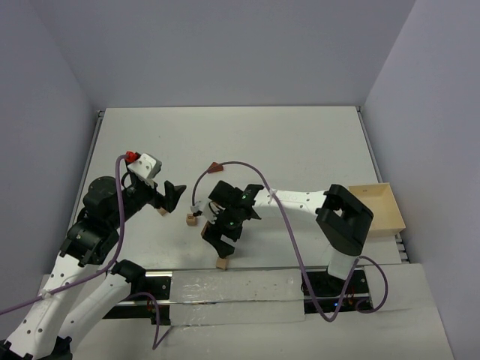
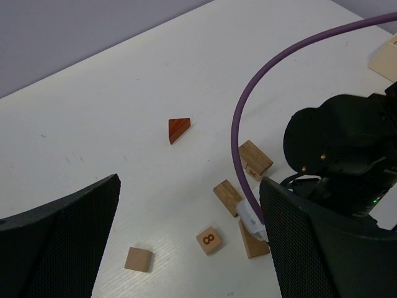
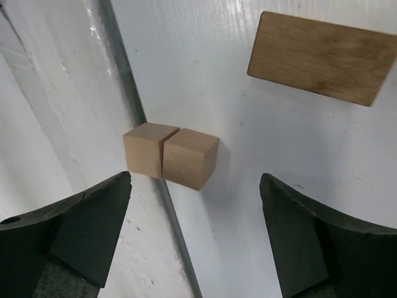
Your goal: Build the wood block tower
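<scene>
Of the wood block tower [image 3: 170,156], the right wrist view shows two plain tan cubes. They sit side by side and touch, with smooth faces, faint grain and square edges. They are at the near edge of the desk [image 1: 300,150], beside a dark seam where the white, finely ribbed top meets a glossy strip. Nothing is stacked. The right fingers [image 3: 80,230] are black and blunt, and they stand wide apart above the pair without touching either cube.

Up and to the right of the cubes lies a flat brick [image 3: 319,59] of darker brown wood with a clear grain.

Further blocks lie scattered in the left wrist view. A reddish-brown wedge [image 2: 178,130], triangular in shape, sits alone and well apart from the others. Three short tan bricks [image 2: 255,158] lie loosely grouped near the right arm. Just beside them is a small numbered cube [image 2: 209,239] with a brown "8" on its upper face. A small plain cube [image 2: 138,259] of tan wood lies near the left.

The left fingers [image 2: 62,236] have mesh-textured black pads. They are spread wide and hold nothing.

A purple cable [image 2: 239,143] curves across in front of the bricks.

At the desk's right edge stands a pale wooden tray [image 1: 375,187]. It is open, shallow and thin-walled, and its light floor is in view.
</scene>
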{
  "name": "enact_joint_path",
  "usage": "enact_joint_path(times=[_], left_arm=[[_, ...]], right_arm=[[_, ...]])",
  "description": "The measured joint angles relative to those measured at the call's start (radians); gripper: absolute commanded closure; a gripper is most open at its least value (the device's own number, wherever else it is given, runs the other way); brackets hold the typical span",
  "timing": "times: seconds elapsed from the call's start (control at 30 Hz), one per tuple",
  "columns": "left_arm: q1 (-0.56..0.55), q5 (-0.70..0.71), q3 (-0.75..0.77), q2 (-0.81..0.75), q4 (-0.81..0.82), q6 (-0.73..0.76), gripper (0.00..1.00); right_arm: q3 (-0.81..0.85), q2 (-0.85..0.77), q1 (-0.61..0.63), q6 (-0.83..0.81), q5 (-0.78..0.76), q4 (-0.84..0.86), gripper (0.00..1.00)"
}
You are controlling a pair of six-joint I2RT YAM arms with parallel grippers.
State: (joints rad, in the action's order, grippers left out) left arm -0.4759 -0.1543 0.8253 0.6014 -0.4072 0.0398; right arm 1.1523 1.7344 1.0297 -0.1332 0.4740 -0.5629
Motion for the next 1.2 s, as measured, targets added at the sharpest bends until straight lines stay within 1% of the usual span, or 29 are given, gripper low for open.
enact_joint_path(times=[0.1,0.23,0.3,0.43,0.67,0.77,0.93,1.2], left_arm=[[0.000,0.000,0.000,0.000,0.000,-0.002,0.01],[0.003,0.001,0.000,0.003,0.000,-0.006,0.01],[0.006,0.002,0.000,0.007,0.000,-0.009,0.01],[0.011,0.002,0.010,0.019,-0.001,-0.011,0.01],[0.014,0.001,0.025,0.029,-0.001,-0.011,0.01],[0.015,0.001,0.025,0.029,0.000,-0.011,0.01],[0.019,0.001,0.024,0.027,0.000,-0.011,0.01],[0.020,0.000,0.025,0.021,0.000,-0.011,0.01]], right_arm=[[0.011,-0.040,-0.012,0.012,-0.002,-0.002,0.00],[0.008,-0.098,-0.010,0.085,-0.021,0.007,0.00],[-0.005,-0.128,0.008,0.116,-0.042,0.015,0.00],[-0.057,-0.170,0.066,0.156,-0.132,0.050,0.00],[-0.081,-0.170,0.153,0.188,-0.291,0.066,0.00],[-0.081,-0.166,0.177,0.192,-0.335,0.079,0.00],[-0.081,-0.144,0.199,0.192,-0.357,0.092,0.00],[-0.081,-0.094,0.211,0.184,-0.339,0.100,0.00]])
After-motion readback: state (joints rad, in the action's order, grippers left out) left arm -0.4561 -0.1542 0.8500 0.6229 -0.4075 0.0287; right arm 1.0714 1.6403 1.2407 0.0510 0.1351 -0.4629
